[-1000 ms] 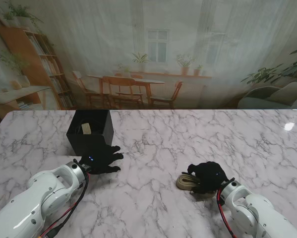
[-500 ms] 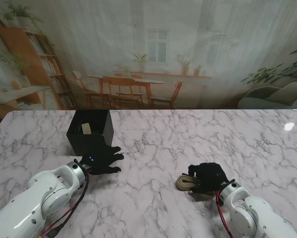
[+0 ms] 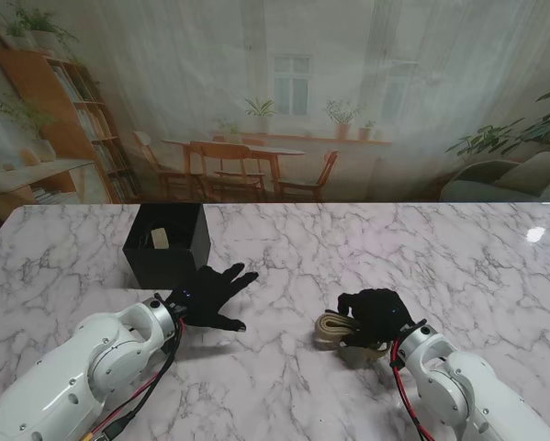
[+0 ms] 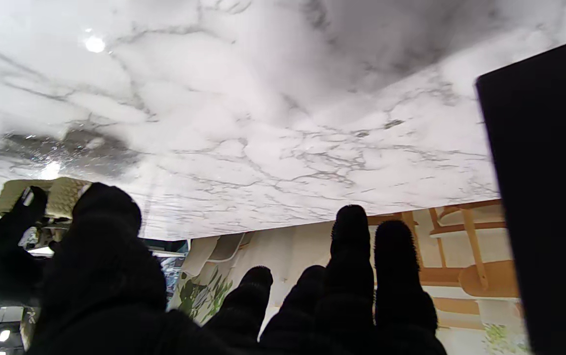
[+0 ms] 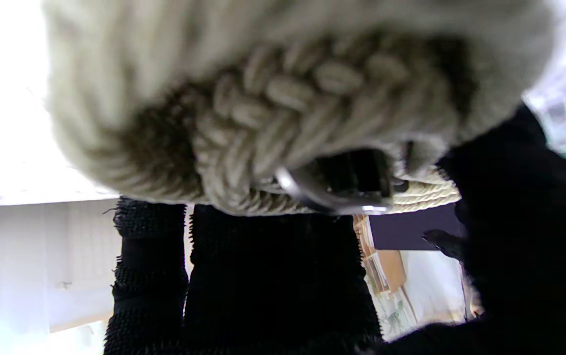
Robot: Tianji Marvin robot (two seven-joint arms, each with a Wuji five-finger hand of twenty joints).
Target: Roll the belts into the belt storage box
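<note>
Since a second ago the left hand (image 3: 210, 296) has swung out from beside the belt storage box (image 3: 167, 255) with fingers spread and holding nothing, while the right hand (image 3: 374, 318) has carried the belt (image 3: 331, 329) slightly leftward across the marble worktop (image 3: 366, 248). The right hand is closed on the coiled beige belt, which sits low at the worktop well right of the box. The wrist view shows thick braided weave and a metal buckle (image 5: 334, 190). It looks soft, light and springy, likely to uncoil unless the fingers wrap the whole roll across its outer turns. The open black box stands upright at the far left; a pale item (image 3: 160, 238) shows inside, too small to identify.
</note>
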